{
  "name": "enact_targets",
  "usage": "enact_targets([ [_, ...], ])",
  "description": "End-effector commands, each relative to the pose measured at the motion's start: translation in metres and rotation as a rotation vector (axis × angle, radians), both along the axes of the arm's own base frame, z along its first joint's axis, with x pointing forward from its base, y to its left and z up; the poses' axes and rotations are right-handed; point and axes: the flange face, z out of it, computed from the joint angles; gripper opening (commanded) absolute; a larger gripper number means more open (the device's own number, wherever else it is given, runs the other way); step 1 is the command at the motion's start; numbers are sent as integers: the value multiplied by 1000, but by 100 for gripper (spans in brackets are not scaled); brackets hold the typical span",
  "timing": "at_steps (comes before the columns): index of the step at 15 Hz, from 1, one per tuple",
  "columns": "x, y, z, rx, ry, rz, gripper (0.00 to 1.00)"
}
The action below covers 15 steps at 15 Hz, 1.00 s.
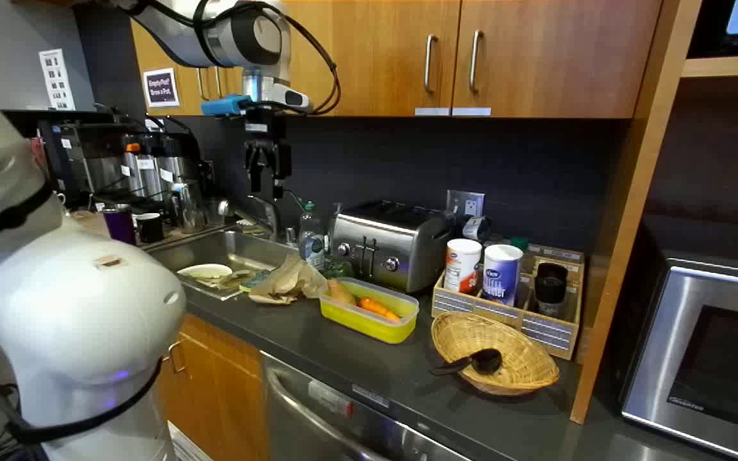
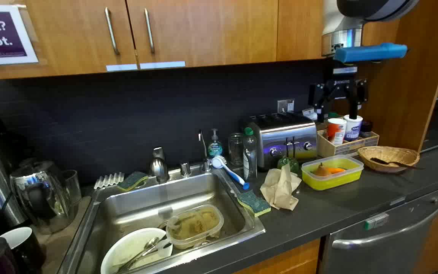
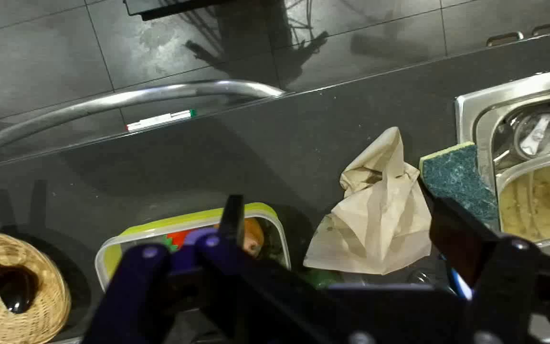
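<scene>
Backs onto a dark wall under wooden cabinets, with a grey countertop across the lower part of both exterior views. Hangs black fingers high above it, at upper right in an exterior view, spread well apart. In the wrist view, sees crumpled brown paper well below, right of centre, in the gap between them; finds a green-and-yellow sponge just beside it to the right, and a yellow-green container left of centre, partly hidden behind one finger. Reads "Empty Pot? Brew a Pot." on a sign at upper left, "INVERTER" on a microwave at lower right. Makes out only "...amer" on a blue-and-white canister, right of centre.
</scene>
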Motion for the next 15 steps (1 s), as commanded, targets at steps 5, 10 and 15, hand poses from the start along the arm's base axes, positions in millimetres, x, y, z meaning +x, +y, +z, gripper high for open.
enact_targets([
  [5, 0, 0, 1, 0, -1, 0, 100],
  [10, 0, 0, 1, 0, -1, 0, 100],
  [15, 0, -10, -4, -49, 5, 10, 100],
])
